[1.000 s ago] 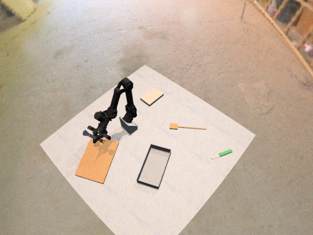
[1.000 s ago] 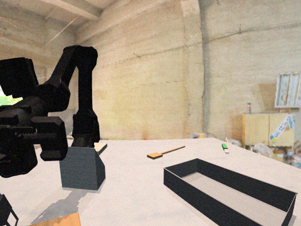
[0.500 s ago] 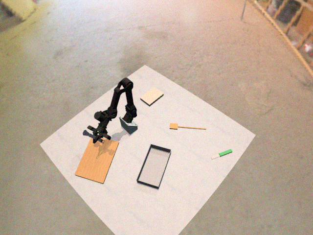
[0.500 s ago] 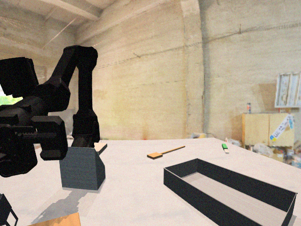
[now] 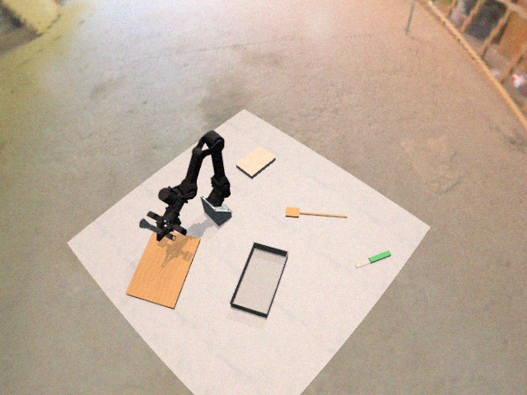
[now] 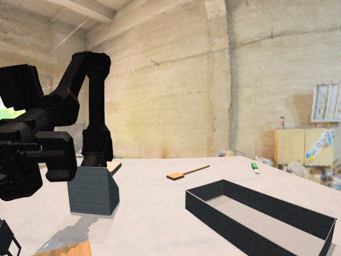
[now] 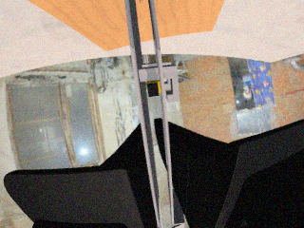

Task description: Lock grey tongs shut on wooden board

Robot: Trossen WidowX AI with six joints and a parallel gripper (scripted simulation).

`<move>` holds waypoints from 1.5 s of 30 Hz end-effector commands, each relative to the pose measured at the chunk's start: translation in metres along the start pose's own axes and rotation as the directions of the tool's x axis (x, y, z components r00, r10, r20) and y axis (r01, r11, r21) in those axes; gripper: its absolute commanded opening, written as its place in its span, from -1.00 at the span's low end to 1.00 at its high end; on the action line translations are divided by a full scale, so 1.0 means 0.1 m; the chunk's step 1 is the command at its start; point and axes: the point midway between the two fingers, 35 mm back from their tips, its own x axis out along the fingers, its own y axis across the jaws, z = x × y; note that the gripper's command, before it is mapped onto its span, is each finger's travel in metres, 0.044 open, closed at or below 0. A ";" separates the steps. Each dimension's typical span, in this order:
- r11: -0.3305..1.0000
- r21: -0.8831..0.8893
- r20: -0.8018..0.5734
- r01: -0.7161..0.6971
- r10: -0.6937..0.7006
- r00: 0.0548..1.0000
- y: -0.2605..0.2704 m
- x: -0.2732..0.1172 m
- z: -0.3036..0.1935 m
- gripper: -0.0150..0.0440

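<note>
My gripper is shut on the grey tongs and holds them above the far end of the wooden board. In the top view a flared end of the tongs sticks out to the left of the fingers and a narrow end to the right. The wrist view shows their two arms close together, with a narrow gap. Their exact tilt and the lock's state cannot be told. The roasting tin stands right of the board without the tongs.
A dark slanted block stands by the arm's base. A pale block lies behind the base. A wooden spatula and a green-handled tool lie farther right.
</note>
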 end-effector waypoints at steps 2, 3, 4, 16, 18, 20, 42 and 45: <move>1.000 0.004 0.028 0.002 -0.002 1.000 0.03 0.08 -0.04 -1.00; 1.000 0.005 0.042 0.002 -0.002 0.999 0.03 0.10 -0.04 -1.00; 1.000 0.007 0.057 0.002 -0.002 0.998 0.04 0.13 -0.04 -1.00; 1.000 0.014 0.229 0.003 -0.006 0.973 0.10 0.37 -0.04 -1.00; 1.000 0.016 0.257 0.003 -0.007 0.966 0.11 0.41 -0.04 -1.00; 1.000 0.018 0.286 0.003 -0.008 0.958 0.12 0.44 -0.04 -1.00; 1.000 0.022 0.578 0.000 -0.013 0.816 0.13 0.61 -0.06 -1.00; 1.000 0.022 0.614 -0.001 -0.013 0.789 0.13 0.61 -0.06 -1.00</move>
